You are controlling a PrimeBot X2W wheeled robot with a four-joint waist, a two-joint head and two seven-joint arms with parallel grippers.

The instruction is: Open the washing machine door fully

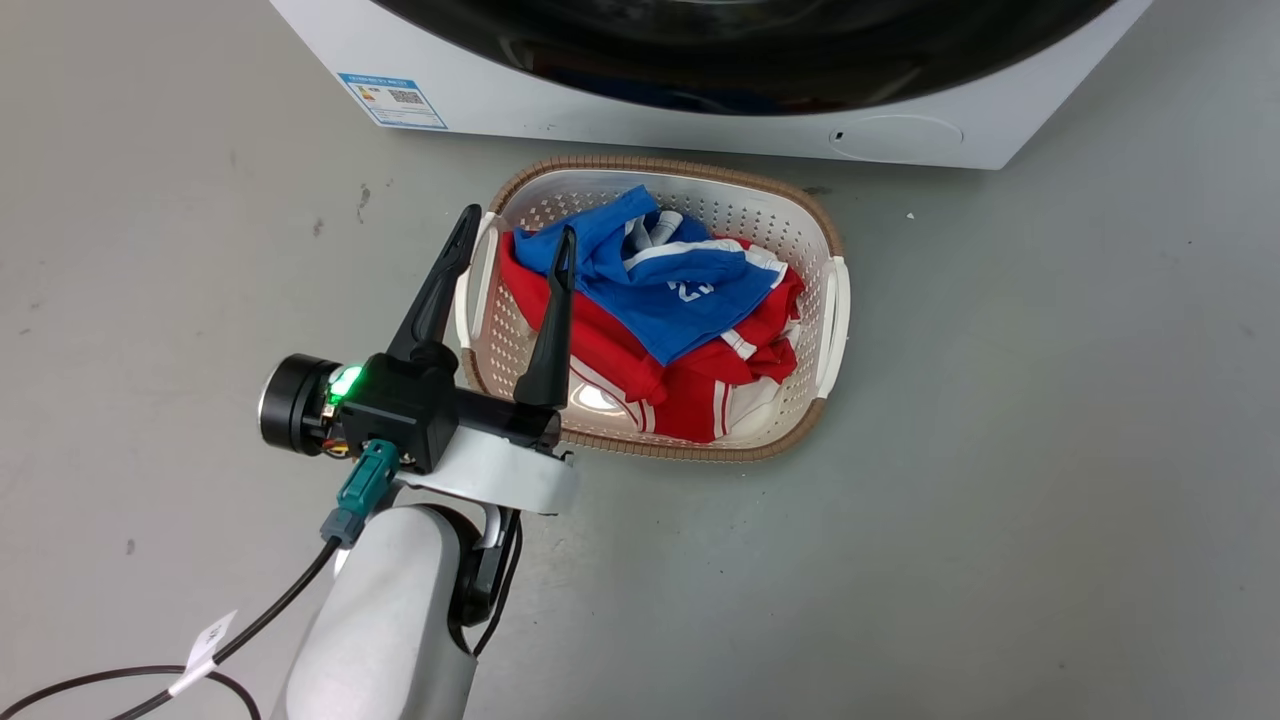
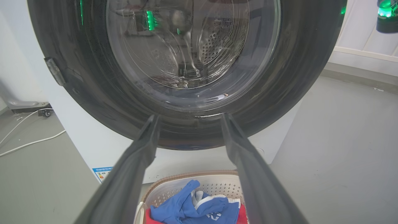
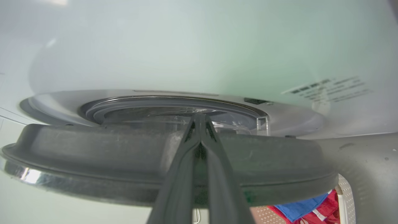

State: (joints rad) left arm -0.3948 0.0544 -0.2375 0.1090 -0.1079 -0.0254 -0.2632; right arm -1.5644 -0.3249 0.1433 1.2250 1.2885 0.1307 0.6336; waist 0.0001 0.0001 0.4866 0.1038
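The washing machine (image 1: 600,110) is a white box at the top of the head view, with the washing machine door (image 1: 740,60) as a glossy black disc on its front. My left gripper (image 1: 519,225) hangs open and empty over the laundry basket's left rim. In the left wrist view my left gripper (image 2: 189,117) points at the lower part of the door (image 2: 295,77), short of it. In the right wrist view the door (image 3: 93,146) shows edge-on, slightly ajar from the machine front (image 3: 186,46). My right gripper (image 3: 200,117) is shut, its tips reaching over the door's rim into the gap.
A white basket with a brown woven rim (image 1: 800,200) holds red and blue clothes on the grey floor just before the machine. White cables (image 2: 28,143) lie on the floor left of the machine. A dark part of the other arm with a green light (image 2: 385,15) shows beside the door.
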